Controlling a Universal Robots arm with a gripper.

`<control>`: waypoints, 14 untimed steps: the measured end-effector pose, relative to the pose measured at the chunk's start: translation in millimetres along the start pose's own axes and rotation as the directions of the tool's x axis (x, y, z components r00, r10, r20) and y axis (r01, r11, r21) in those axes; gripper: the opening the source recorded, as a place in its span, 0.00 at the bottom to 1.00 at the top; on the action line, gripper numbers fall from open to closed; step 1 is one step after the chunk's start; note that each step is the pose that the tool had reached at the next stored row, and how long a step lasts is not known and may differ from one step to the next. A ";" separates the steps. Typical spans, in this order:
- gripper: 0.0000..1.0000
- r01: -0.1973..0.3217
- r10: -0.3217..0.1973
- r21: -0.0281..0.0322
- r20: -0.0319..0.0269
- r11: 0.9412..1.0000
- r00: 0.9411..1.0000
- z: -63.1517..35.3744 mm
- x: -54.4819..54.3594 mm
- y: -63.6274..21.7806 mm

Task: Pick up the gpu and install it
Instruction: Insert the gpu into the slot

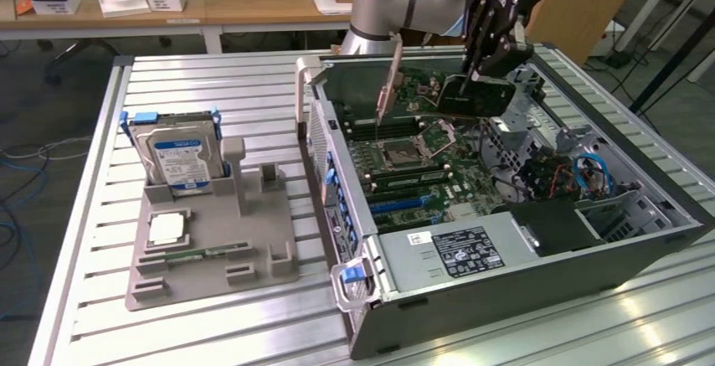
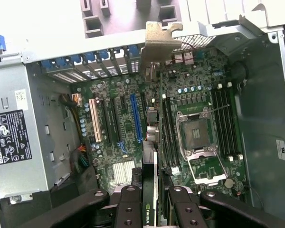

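Tool: the tool [image 1: 488,69] hangs over the open computer case [image 1: 625,249], clenched on the gpu [image 1: 475,96]; in the wrist view its two black fingers [image 2: 129,209] press the card's top edge from both sides.
Gpu: held on edge above the motherboard [image 1: 430,161], clear of the worktop [image 1: 223,324]; in the exterior view its black cooler face shows just under the tool. In the wrist view the gpu [image 2: 151,190] appears edge-on as a thin dark strip running away from the camera, with its silver bracket [image 2: 161,40] at the far end, near the case's rear slot openings.
Motherboard: lies flat inside the case; the bare processor socket [image 2: 198,134] sits on one side of the card's edge, the blue expansion slot [image 2: 135,116] and a white slot [image 2: 92,119] on the other.
Contact with slot: I cannot tell whether the card's lower edge touches any slot.
Power supply: grey box with a black label [image 1: 460,251] in the near end of the case.
Case position: on the worktop, side panel off, toward the exterior view's right.
Grey holder: a moulded tray [image 1: 213,253] on the worktop at the exterior view's left, well apart from the tool.
Hard drive: blue-and-white-labelled drive [image 1: 177,158] stands upright at the tray's far end.
Processor: small square chip [image 1: 167,228] lies flat in a tray recess.
Memory stick: narrow green strip [image 1: 201,255] lies in a tray groove.
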State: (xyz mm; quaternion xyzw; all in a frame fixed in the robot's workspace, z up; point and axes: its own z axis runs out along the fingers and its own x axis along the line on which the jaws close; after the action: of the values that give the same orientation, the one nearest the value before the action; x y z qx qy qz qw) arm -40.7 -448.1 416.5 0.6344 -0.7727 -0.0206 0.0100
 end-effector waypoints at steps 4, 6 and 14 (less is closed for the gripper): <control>0.26 0.021 -0.021 0.000 -0.001 1.000 1.000 0.0 0.0 0.0; 0.26 0.031 -0.031 0.000 -0.001 1.000 1.000 0.0 0.0 0.0; 0.26 0.073 -0.073 -0.001 -0.003 0.997 0.997 0.0 0.0 0.0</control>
State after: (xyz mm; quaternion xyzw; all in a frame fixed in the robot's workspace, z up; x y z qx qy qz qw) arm -40.7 -448.1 416.4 0.6623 -0.7488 -0.0202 0.0107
